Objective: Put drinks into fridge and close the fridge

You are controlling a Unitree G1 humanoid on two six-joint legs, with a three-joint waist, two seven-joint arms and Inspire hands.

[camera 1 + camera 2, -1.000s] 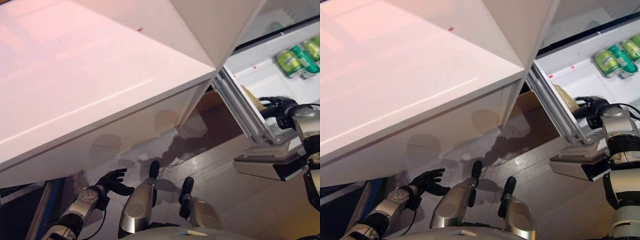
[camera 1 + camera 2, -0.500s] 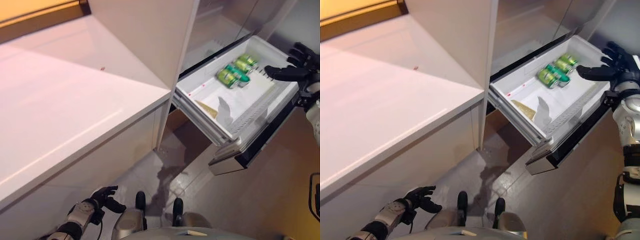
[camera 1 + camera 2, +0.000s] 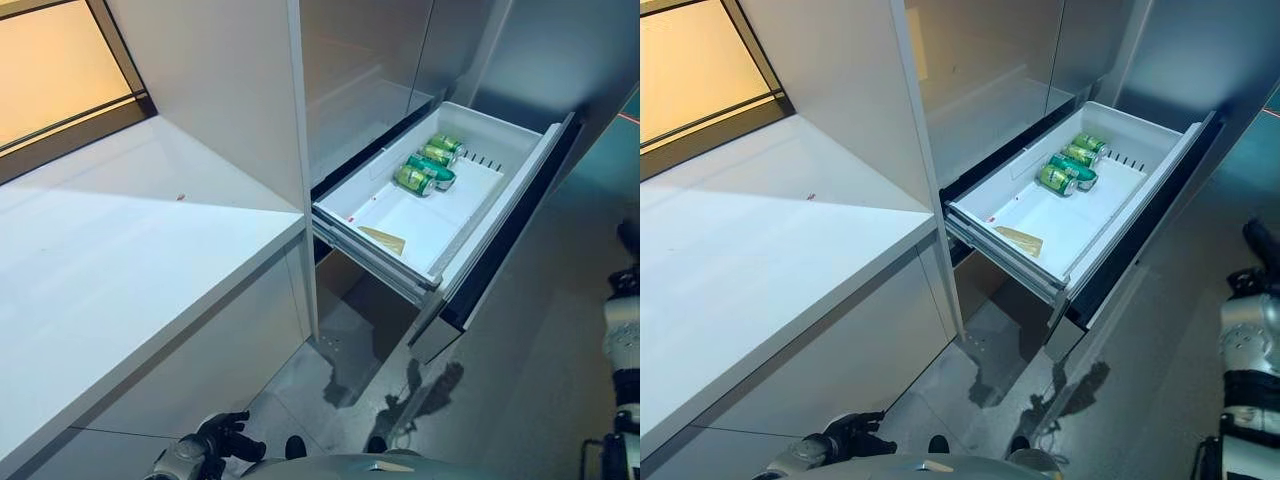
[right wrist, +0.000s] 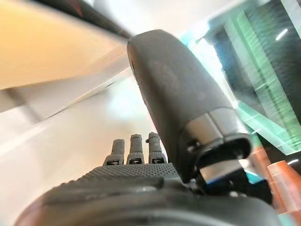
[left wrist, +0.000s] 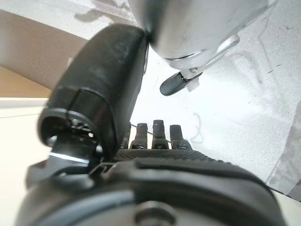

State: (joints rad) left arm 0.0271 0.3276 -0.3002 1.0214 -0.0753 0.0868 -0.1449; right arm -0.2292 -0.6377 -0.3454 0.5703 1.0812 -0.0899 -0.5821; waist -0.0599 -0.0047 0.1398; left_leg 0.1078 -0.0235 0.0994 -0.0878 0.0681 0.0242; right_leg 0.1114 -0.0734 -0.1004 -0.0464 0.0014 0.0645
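Green cans [image 3: 426, 166] lie on their sides at the far end of a white fridge drawer [image 3: 470, 215], which stands pulled out of the grey fridge front [image 3: 365, 70]. My right hand [image 3: 1262, 247] hangs at the right edge, apart from the drawer's dark front panel [image 3: 1140, 235]; in the right wrist view its fingers [image 4: 134, 148] are straight and hold nothing. My left hand [image 3: 218, 442] hangs low by the floor, under the counter's edge; its fingers [image 5: 157, 134] are relaxed and empty.
A tan card [image 3: 384, 240] lies in the drawer's near end. A long white counter [image 3: 120, 270] runs along the left, with a tall white panel [image 3: 220, 90] between it and the fridge. Grey floor [image 3: 540, 350] lies right of the drawer.
The camera has swung up and back, so the whole picture has shifted. My right hand has come off the drawer's rim and risen to the right edge. The drawer stays open.
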